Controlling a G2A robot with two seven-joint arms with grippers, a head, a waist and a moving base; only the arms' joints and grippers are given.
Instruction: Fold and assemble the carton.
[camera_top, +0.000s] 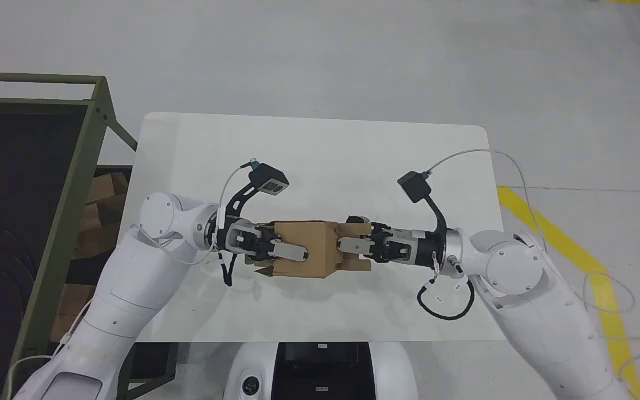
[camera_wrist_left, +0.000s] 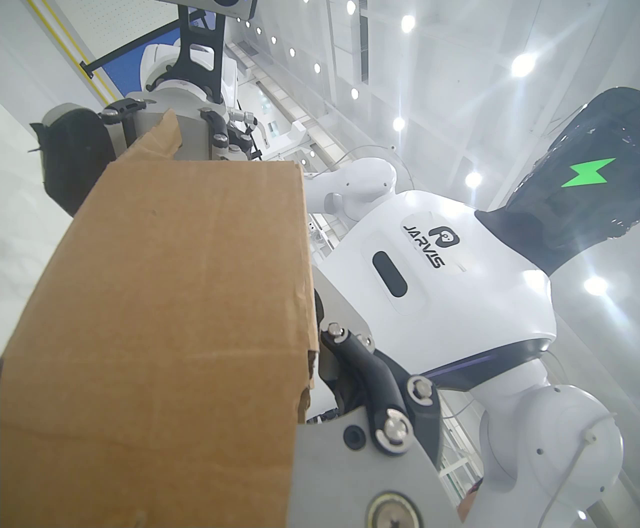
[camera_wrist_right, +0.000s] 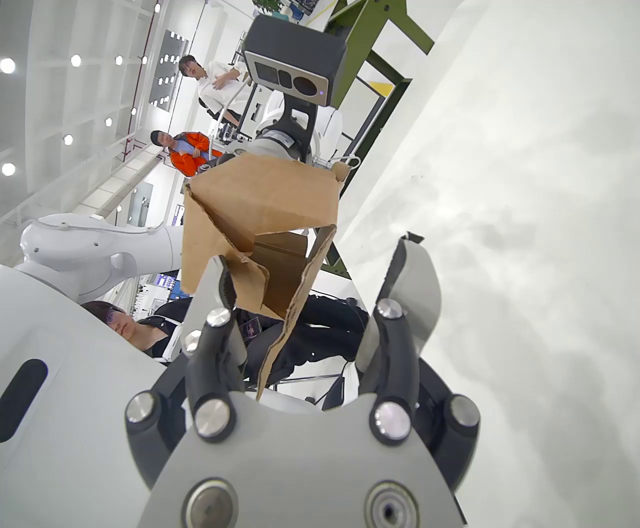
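Observation:
A brown carton (camera_top: 308, 252) hangs above the middle of the white table (camera_top: 320, 150), between both grippers. My left gripper (camera_top: 280, 245) is shut on its left end, one pale finger lying over the top panel. In the left wrist view the carton (camera_wrist_left: 165, 310) covers one finger; the other finger (camera_wrist_left: 372, 370) sits against its edge. My right gripper (camera_top: 352, 246) is at the right end. In the right wrist view the right gripper (camera_wrist_right: 312, 260) stands open around the carton's (camera_wrist_right: 260, 200) loose end flaps, one flap between the fingers.
A green metal frame (camera_top: 95, 120) stands off the table's left edge, with stacked cardboard (camera_top: 100, 215) beneath it. A yellow floor line (camera_top: 560, 250) runs to the right. The table's far half is bare.

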